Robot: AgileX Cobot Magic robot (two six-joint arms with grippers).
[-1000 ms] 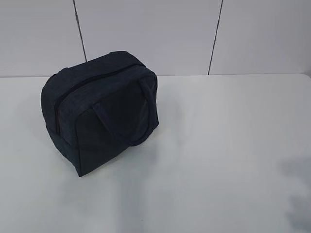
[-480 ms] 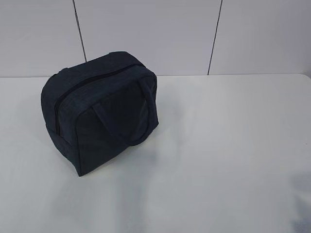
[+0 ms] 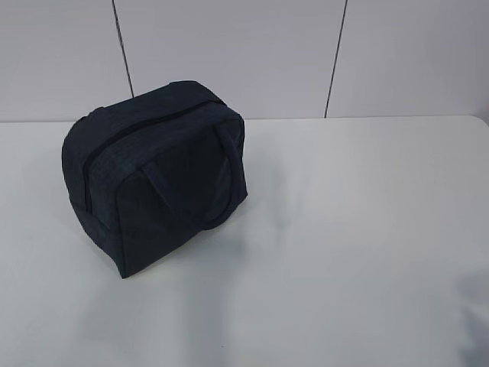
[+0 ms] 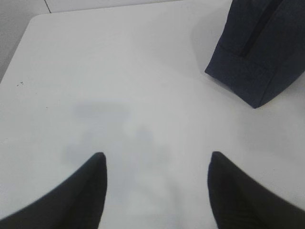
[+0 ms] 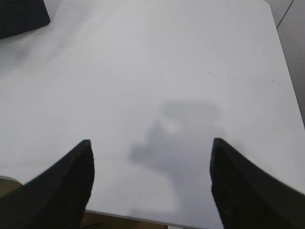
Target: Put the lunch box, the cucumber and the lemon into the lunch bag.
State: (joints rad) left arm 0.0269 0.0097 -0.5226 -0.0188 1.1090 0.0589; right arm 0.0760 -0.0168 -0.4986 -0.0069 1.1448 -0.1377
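Leftmost on the white table (image 3: 359, 229) in the exterior view stands the bag (image 3: 157, 176), a boxy dark navy thing resting upright near the back edge, turned so one corner faces the camera. Its top zipper (image 3: 130, 131) runs as a dark line over the rounded top and down the left end, and it looks closed along the stretch that shows. A loop handle (image 3: 221, 172) lies flat against the side panel that faces the camera. No box, cucumber or lemon shows in any view. Behind the table is a pale panelled wall (image 3: 229, 53) with two dark seams.

From the left wrist view, the left gripper (image 4: 155, 162) hangs above bare tabletop with its two dark fingers (image 4: 90, 191) set wide apart and nothing between them. The bag's lower corner (image 4: 257, 47) sits up and to the right of it, well apart, the zipper line visible on that end. A soft shadow lies on the table between the fingers.

From the right wrist view, the right gripper (image 5: 152, 148) is likewise spread wide and empty, over the table's near edge. A corner of the bag (image 5: 21, 16) peeks in at the upper left, well away. A grey shadow falls on the table between the fingers.
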